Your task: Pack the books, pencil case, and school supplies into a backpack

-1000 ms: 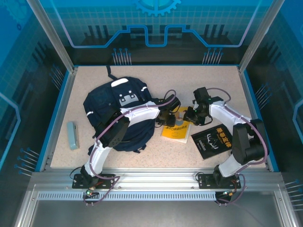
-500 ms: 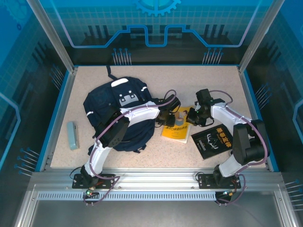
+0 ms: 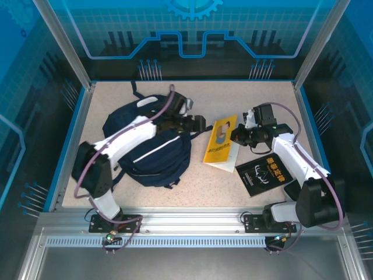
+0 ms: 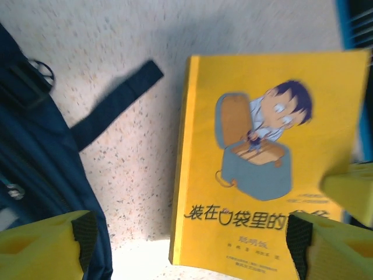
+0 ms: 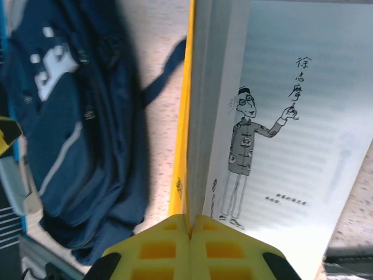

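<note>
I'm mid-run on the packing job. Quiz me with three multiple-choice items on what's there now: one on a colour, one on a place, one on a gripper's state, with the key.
1. What colour is the cover pinched in the right gripper?
A red
B yellow
C green

2. Where is the black book?
A flat on the table, right of the yellow book
B stacked on top of it
C leaning against the far wall

3. The left gripper is:
A shut on a strap
B shut on the yellow book
C open, holding nothing

Key:
1 B: the right wrist view shows a yellow cover edge beside the pages at the closed pads.
2 A: the top view shows it lying apart from the yellow book, by the right arm.
3 C: the left wrist view shows its fingers spread wide, with the book lying beyond them.
</note>
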Robot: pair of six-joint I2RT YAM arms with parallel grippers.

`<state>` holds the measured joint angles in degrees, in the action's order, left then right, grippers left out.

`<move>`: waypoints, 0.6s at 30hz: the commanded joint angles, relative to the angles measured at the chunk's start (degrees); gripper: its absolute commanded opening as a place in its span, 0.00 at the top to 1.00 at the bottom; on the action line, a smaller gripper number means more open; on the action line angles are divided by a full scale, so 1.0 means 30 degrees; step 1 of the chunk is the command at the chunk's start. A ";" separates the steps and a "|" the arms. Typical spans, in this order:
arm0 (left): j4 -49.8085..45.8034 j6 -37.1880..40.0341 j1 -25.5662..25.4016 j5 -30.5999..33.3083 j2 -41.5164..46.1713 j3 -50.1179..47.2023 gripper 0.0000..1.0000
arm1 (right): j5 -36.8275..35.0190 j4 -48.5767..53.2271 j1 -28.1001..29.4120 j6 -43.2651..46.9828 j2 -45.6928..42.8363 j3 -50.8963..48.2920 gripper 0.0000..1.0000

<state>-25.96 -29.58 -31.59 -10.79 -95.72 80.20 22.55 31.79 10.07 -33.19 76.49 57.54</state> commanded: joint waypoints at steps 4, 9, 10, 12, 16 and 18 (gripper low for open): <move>0.2052 -0.0833 0.1189 -0.3354 0.3226 -0.3240 0.01 | 0.5112 -0.1386 -0.0104 0.1065 -0.0898 0.2348 1.00; 0.4165 -0.2430 0.2577 -0.5804 0.4903 -0.5452 0.01 | 0.7740 -0.2281 0.0292 0.0918 -0.0545 0.3533 1.00; 0.4630 -0.2837 0.2799 -0.6180 0.5135 -0.5849 0.01 | 0.8216 -0.2539 0.0438 0.0764 -0.0383 0.3703 1.00; 0.5078 -0.3528 0.3123 -0.6163 0.5540 -0.6416 0.01 | 0.9268 -0.3123 0.0682 0.0489 -0.0058 0.3945 1.00; 0.5963 -0.4452 0.3385 -0.6624 0.5949 -0.7139 0.01 | 1.0651 -0.4142 0.1156 -0.0012 0.0434 0.4313 1.00; 0.6888 -0.4992 0.3387 -0.7242 0.6024 -0.7481 0.01 | 1.1179 -0.4621 0.1331 -0.0284 0.0568 0.4425 1.00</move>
<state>-10.68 -40.75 -21.63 -27.99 -79.46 59.18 48.58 23.79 12.97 -32.62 77.60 68.23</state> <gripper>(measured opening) 0.987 0.060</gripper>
